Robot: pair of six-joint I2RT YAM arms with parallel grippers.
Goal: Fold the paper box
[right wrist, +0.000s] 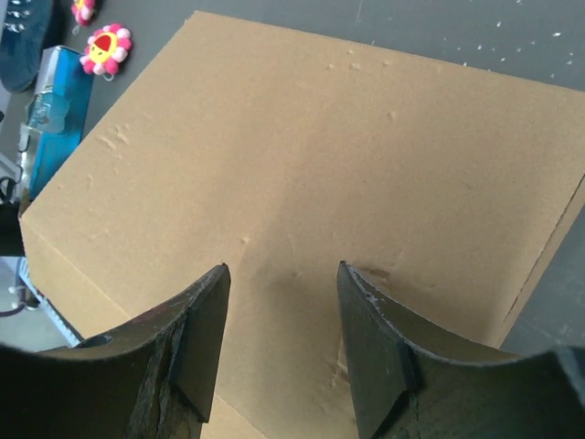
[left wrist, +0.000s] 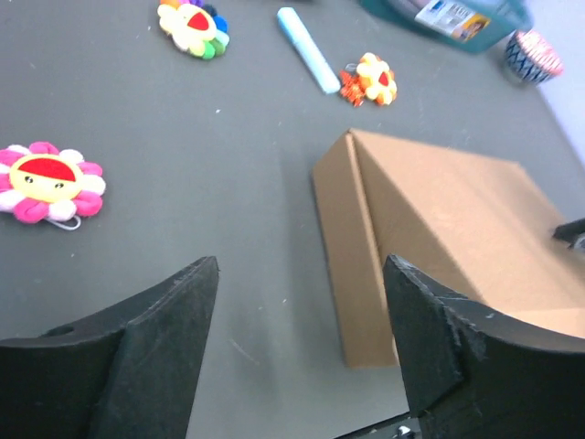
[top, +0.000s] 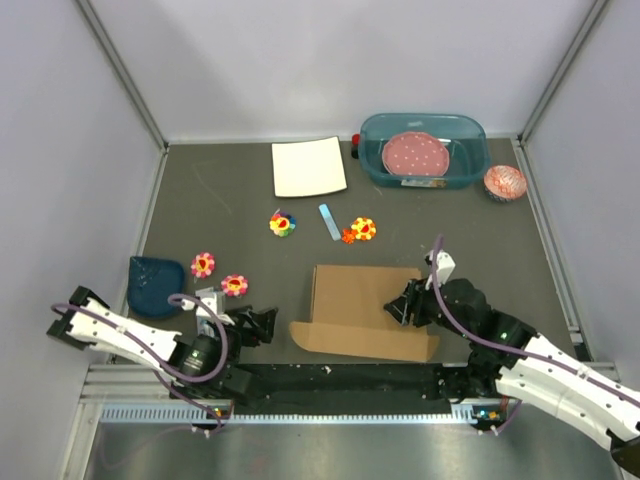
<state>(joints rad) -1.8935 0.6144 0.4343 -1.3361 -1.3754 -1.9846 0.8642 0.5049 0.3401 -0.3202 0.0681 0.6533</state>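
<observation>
We see the plain brown corrugated cardboard box (top: pixel 360 300) lying on the dark grey bench (top: pixel 220 215), close to the near edge. Our right pincer (right wrist: pixel 281 347) stands open over the box's right part; we cannot tell whether it touches the card. Our left pincer (left wrist: pixel 302 352) is open too, just left of the box and apart from it. A pink plush flower (top: pixel 234 285) lies beyond the left pincer.

Your left arm (top: pixel 130 340) lies low along the near left of the desk (top: pixel 230 200), its elbow out toward the left edge and its forearm reaching right. Your left gripper (top: pixel 262 325) points right, jaws spread wide. Your right arm (top: pixel 540 365) comes in from the near right corner, reaching left. Your right gripper (top: pixel 400 308) points left and tilts downward, jaws parted.
</observation>
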